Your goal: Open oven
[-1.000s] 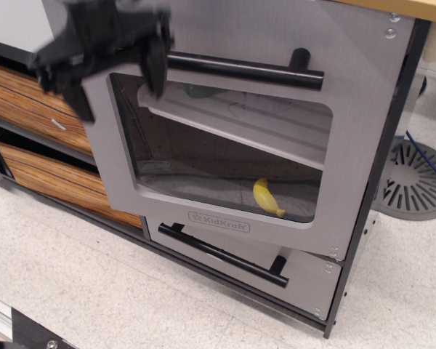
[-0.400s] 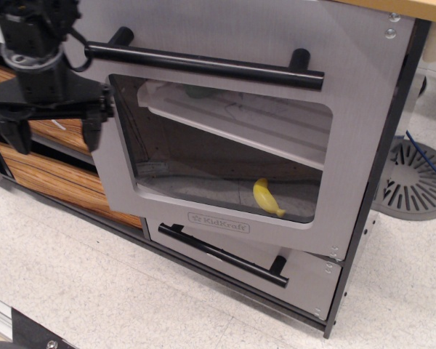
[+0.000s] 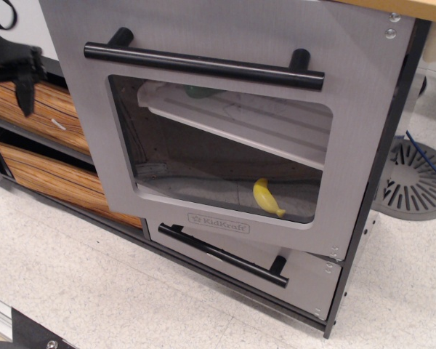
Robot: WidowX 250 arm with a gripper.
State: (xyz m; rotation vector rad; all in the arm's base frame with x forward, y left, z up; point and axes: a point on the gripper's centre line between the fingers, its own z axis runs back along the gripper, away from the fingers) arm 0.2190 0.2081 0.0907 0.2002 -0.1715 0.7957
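Observation:
The grey oven door [image 3: 349, 145] stands ajar, its left edge swung out from the cabinet. Its long black bar handle [image 3: 203, 65] runs across the top, above the clear rounded window [image 3: 225, 145]; the KidKraft logo [image 3: 219, 223] is below. Through the window I see a white shelf [image 3: 240, 120] and a yellow toy banana [image 3: 267, 198] on the oven floor. My black gripper [image 3: 0, 80] is at the far left edge, well clear of the handle and largely cut off by the frame. One finger [image 3: 25, 94] hangs down with nothing in it.
A smaller grey drawer with a black bar handle [image 3: 225, 254] sits under the oven. Two wood-grain drawers [image 3: 51, 116] [image 3: 51, 178] are to the left, behind my gripper. A round grey slotted base [image 3: 418, 178] stands on the speckled floor at right. The wooden countertop edge [image 3: 414, 9] is top right.
My gripper has moved left and away from the handle's left end, now half out of frame. The oven door stays ajar in the same position.

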